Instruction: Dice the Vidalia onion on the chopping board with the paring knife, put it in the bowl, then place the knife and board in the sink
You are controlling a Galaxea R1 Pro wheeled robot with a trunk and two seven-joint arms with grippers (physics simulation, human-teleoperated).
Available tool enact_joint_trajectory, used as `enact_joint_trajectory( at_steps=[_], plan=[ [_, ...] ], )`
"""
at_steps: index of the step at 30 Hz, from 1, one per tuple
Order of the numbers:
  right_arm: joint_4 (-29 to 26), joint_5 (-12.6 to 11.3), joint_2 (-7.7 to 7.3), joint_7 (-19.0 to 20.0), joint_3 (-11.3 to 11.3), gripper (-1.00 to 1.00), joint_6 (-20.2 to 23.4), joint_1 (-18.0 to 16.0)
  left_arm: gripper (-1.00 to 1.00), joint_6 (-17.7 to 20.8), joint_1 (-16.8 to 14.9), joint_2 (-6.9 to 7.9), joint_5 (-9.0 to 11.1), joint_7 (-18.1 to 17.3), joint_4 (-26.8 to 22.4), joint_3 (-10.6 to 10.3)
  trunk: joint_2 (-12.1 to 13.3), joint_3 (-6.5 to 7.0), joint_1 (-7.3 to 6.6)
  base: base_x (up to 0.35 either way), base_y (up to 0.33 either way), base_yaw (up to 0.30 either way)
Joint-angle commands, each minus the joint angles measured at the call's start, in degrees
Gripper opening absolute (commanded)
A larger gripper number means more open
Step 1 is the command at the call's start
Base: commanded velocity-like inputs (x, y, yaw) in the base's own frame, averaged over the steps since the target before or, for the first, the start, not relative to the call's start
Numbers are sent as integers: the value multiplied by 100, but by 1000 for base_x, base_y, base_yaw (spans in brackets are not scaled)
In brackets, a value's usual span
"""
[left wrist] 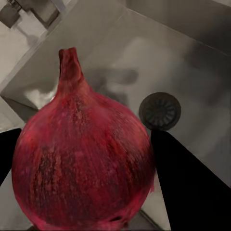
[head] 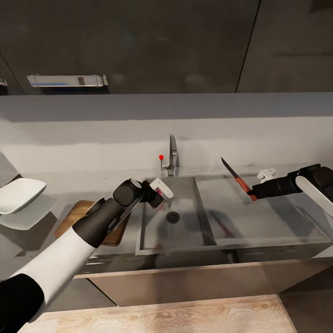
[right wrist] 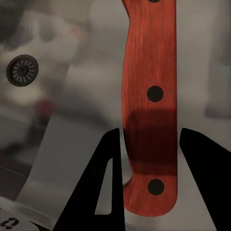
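While the onion [left wrist: 82, 159] is pinched between the left fingers [left wrist: 185, 185] above the sink [head: 203, 240], its stem is turned toward the tap [head: 173, 155], away from the wrist. Its base is cut off in the left wrist view. The knife [head: 238, 179] is clamped at the handle by the right fingers [right wrist: 204, 183] over the right basin, blade slanting up and left toward the wall. Part of the board [head: 81, 210] is hidden by the left arm. The bowl [head: 18, 194] lies on the tabletop [head: 55, 185] at far left.
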Motion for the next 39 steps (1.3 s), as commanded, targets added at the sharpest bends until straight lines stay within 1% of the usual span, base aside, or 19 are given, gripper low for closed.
enact_joint_trajectory(
  at_steps=[1,7,8,9,11,14,15,17,18,19,21,23,26,29,31,33,34,35,39],
  plan=[
    [0,53,-5,63,14,-100,4,-12,-100,10,-7,3,-55,-52,38,-10,-13,-12,3,-9,7,0],
    [0,56,-5,63,14,-100,4,-12,-100,7,-3,1,-43,-52,180,15,-13,-12,3,-36,38,-10],
    [0,54,-5,63,14,-100,4,-12,-100,6,-3,-2,-39,-52,184,46,-13,-11,3,-91,149,-31],
    [0,55,-5,63,14,-100,4,-12,-100,6,-3,-3,-33,-52,200,127,-13,-11,3,-97,188,-20],
    [0,57,-5,58,14,-100,4,-12,-100,2,6,-5,-10,-52,219,365,-13,-11,3,-100,215,-12],
    [0,58,-5,49,14,-100,4,-12,-100,0,56,-18,111,-52,232,1077,-13,-11,3,-85,168,-4],
    [0,58,-5,48,14,-100,4,-12,-100,-1,64,-22,131,-52,231,1200,-13,-11,3,-50,88,-2],
    [0,58,-5,46,14,-100,4,-12,-100,1,78,-40,183,-52,196,1702,-13,-11,3,-26,46,-1],
    [0,58,-5,46,14,-100,4,-12,-100,2,79,-44,190,-52,181,1825,-13,-11,3,-16,29,-1],
    [0,58,-5,44,14,-100,4,-12,-100,4,83,-57,201,-52,165,2030,-13,-11,3,-10,18,0],
    [0,60,-5,40,14,-100,4,-12,-100,12,87,-88,212,-48,168,2253,-13,-11,3,-5,10,0],
    [0,60,-5,38,14,-100,4,-12,-100,60,88,-102,216,-46,179,2362,-13,-7,3,-2,4,0],
    [0,59,-5,37,17,-100,4,-12,-100,122,94,-103,218,-46,250,2422,-13,9,3,-1,2,0],
    [0,58,-5,37,17,-100,4,-12,-100,128,109,-103,220,-49,462,2484,-13,32,3,0,0,0],
    [0,61,-5,37,15,-100,4,-12,-100,118,114,-113,219,-51,716,2592,-13,49,3,0,0,0],
    [0,61,-5,37,14,-100,4,-12,-100,106,118,-128,219,-51,928,2855,-13,67,3,0,0,0],
    [0,62,-5,37,14,-100,4,-12,-100,105,118,-130,219,-52,962,2923,-13,76,3,0,0,0],
    [0,60,-5,37,14,-100,4,-12,-100,110,119,-135,219,-52,1082,3136,-13,84,3,0,0,0],
    [0,60,-5,37,14,-100,4,-12,-100,108,119,-137,219,-52,1329,3220,-13,111,3,0,0,0]
  ],
)
